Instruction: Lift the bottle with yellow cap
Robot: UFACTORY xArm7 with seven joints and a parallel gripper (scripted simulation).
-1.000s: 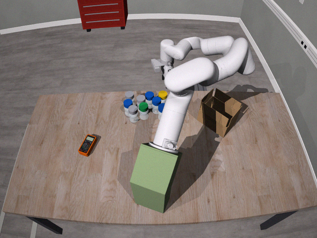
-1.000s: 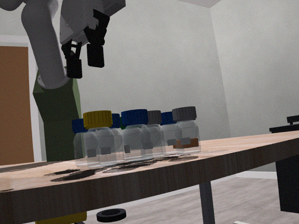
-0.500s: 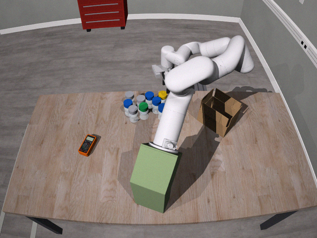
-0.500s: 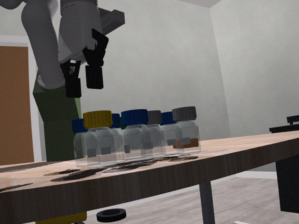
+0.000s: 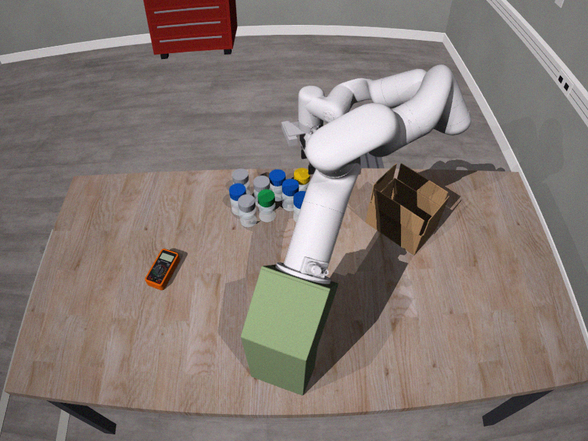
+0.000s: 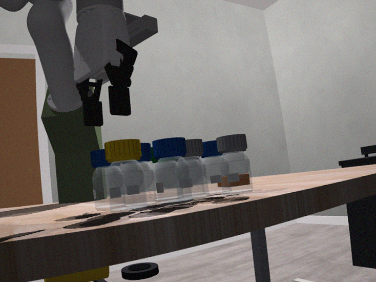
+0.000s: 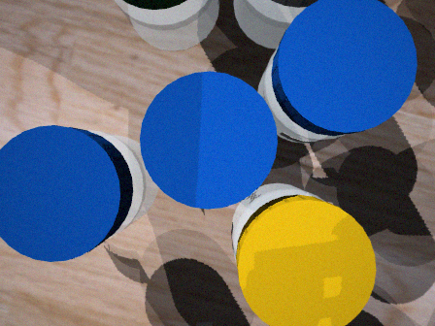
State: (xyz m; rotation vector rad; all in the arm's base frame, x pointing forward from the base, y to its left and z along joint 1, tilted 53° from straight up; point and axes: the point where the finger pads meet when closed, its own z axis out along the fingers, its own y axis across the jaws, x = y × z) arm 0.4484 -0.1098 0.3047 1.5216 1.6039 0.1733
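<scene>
The bottle with the yellow cap [image 5: 301, 176] stands upright at the far right of a tight cluster of clear bottles on the wooden table. In the low side view it [image 6: 126, 172] is at the front left of the group. In the wrist view its yellow cap [image 7: 306, 262] is at the lower right, next to three blue caps [image 7: 209, 140]. My gripper [image 6: 106, 106] is open and empty, hanging a short way above the cluster, over the yellow-capped bottle and its blue-capped neighbours. The fingers do not show in the wrist view.
Blue-capped [image 5: 277, 177], grey-capped [image 5: 246, 203] and green-capped [image 5: 266, 198] bottles stand upright close around. An open cardboard box [image 5: 408, 206] stands to the right, an orange multimeter [image 5: 161, 268] at the left, and the arm's green base block [image 5: 285, 327] in front.
</scene>
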